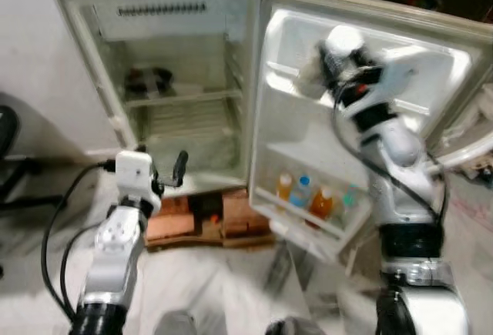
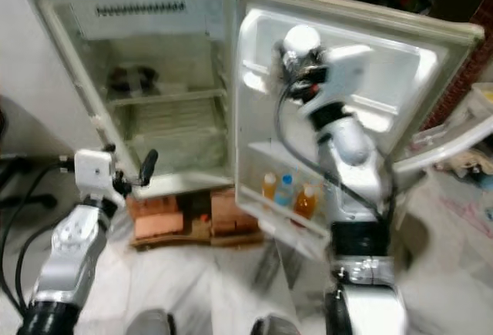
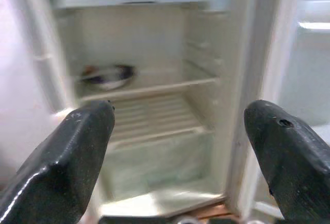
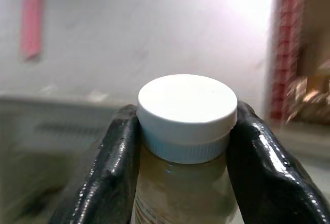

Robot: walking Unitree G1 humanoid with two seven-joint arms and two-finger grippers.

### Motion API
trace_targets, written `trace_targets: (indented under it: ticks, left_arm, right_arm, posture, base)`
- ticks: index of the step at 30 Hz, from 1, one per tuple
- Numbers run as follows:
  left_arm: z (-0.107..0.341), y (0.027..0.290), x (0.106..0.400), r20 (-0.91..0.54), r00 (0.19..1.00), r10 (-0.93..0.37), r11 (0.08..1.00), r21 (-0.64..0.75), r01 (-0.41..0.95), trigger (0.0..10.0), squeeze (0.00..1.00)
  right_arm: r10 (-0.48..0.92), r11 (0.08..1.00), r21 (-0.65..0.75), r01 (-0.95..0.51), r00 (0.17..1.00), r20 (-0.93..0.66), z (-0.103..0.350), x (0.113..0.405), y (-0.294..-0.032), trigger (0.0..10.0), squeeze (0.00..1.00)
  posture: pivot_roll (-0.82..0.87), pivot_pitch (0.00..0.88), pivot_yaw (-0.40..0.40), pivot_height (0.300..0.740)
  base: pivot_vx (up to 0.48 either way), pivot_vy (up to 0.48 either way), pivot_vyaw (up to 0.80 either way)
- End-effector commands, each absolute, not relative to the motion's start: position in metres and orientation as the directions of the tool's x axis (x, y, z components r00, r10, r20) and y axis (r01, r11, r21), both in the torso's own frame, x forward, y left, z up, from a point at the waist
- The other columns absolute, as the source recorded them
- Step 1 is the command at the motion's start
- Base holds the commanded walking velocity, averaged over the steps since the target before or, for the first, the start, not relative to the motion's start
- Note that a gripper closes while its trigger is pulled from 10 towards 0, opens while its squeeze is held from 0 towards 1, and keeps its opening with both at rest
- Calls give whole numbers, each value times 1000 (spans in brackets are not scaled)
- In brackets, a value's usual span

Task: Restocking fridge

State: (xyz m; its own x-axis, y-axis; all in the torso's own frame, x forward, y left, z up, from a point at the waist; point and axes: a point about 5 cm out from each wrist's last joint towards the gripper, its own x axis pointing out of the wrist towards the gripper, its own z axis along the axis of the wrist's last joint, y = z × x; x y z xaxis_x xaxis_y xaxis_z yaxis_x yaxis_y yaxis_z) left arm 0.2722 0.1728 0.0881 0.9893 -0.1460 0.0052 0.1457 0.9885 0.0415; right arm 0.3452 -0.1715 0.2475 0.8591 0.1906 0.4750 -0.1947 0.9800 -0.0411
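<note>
Bottle (image 4: pixel 183 147) with the white cap sits pinched just under its lid by your right gripper (image 4: pixel 180 141), raised at one o'clock before the fridge door (image 1: pixel 431 73) for shelving, while your left gripper (image 3: pixel 180 147) idles spread.

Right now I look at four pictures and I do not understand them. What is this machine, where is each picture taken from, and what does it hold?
This is a humanoid robot with two silver arms. Two pictures come from its head, looking down at an open fridge. The other two come from a camera on each wrist.

The right gripper is raised before the fridge door and is shut on a bottle with a white cap. The left gripper is open, holds nothing and points at the fridge shelves.

A dark dish sits on a shelf. Several drink bottles stand in the lower door shelf. The fridge rests on bricks.
</note>
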Motion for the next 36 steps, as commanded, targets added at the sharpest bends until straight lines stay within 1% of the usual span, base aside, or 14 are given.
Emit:
trace_targets:
  ticks: [1, 4, 5, 10, 12, 17, 19, 21, 22, 23, 24, 26, 32, 36]
  left_arm:
    - [87, 175, 272, -6, 990, -144, 988, 46, 144, 10000, 0]
    - [87, 175, 271, -8, 990, -141, 989, 47, 141, 10000, 0]
    - [87, 176, 270, -10, 991, -137, 989, 49, 137, 10000, 0]
    - [87, 176, 267, -12, 991, -130, 990, 52, 130, 10000, 0]
    - [88, 176, 264, -10, 992, -126, 991, 53, 126, 10000, 0]
    - [87, 178, 258, -13, 994, -112, 992, 57, 112, 10000, 0]
    - [86, 180, 254, -21, 994, -104, 993, 58, 105, 10000, 0]
    - [85, 180, 253, -23, 994, -104, 993, 59, 105, 10000, 0]
    - [86, 179, 252, -23, 994, -106, 992, 61, 107, 10000, 0]
    - [86, 179, 252, -23, 994, -106, 992, 61, 107, 10000, 0]
    - [88, 178, 253, -22, 994, -106, 992, 62, 107, 10000, 0]
    - [90, 178, 252, -20, 994, -104, 992, 65, 105, 10000, 0]
    - [93, 182, 245, -15, 996, -88, 993, 78, 89, 10000, 0]
    - [92, 186, 240, -28, 997, -75, 994, 83, 77, 10000, 0]
  right_arm:
    - [151, 988, -42, -148, 871, 467, 245, 352, -172, 10000, 0]
    - [112, 994, -47, -102, 879, 463, 248, 360, -175, 10000, 0]
    - [71, 997, -58, -49, 887, 457, 250, 368, -175, 10000, 0]
    - [13, 996, -83, 26, 899, 439, 250, 382, -172, 10000, 0]
    - [-25, 993, -96, 74, 902, 431, 248, 389, -172, 10000, 0]
    - [-54, 993, -71, 96, 893, 447, 253, 394, -173, 10000, 0]
    - [-72, 987, -92, 133, 873, 482, 262, 395, -176, 10000, 0]
    - [-88, 982, -101, 157, 867, 490, 265, 396, -179, 10000, 0]
    - [-114, 972, -126, 199, 866, 486, 265, 398, -184, 10000, 0]
    - [-114, 972, -126, 199, 866, 486, 265, 398, -184, 10000, 0]
    - [-146, 956, -159, 246, 870, 470, 264, 400, -189, 10000, 0]
    - [-169, 946, -173, 275, 871, 461, 262, 401, -194, 10000, 0]
    - [-195, 929, -204, 309, 877, 439, 260, 405, -201, 10000, 0]
    - [-228, 932, -180, 315, 894, 385, 258, 409, -200, 10000, 0]
  posture:
    - [91, 27, -26, 740]
    - [97, 31, -30, 740]
    - [105, 37, -35, 740]
    - [122, 48, -43, 740]
    - [144, 64, -52, 740]
    - [160, 79, -59, 740]
    - [164, 87, -61, 740]
    - [167, 91, -62, 740]
    - [172, 100, -66, 740]
    - [172, 100, -66, 740]
    - [179, 113, -69, 740]
    - [193, 125, -74, 740]
    - [213, 145, -77, 740]
    - [221, 147, -80, 740]
  base:
    - [0, 0, 0]
    - [0, 0, 0]
    - [0, 0, 0]
    - [0, 0, 0]
    - [0, 0, 0]
    - [0, 0, 0]
    - [0, 0, 0]
    - [0, 0, 0]
    - [0, 0, 0]
    - [0, 0, 0]
    - [0, 0, 0]
    - [0, 0, 0]
    - [0, 0, 0]
    - [0, 0, 0]
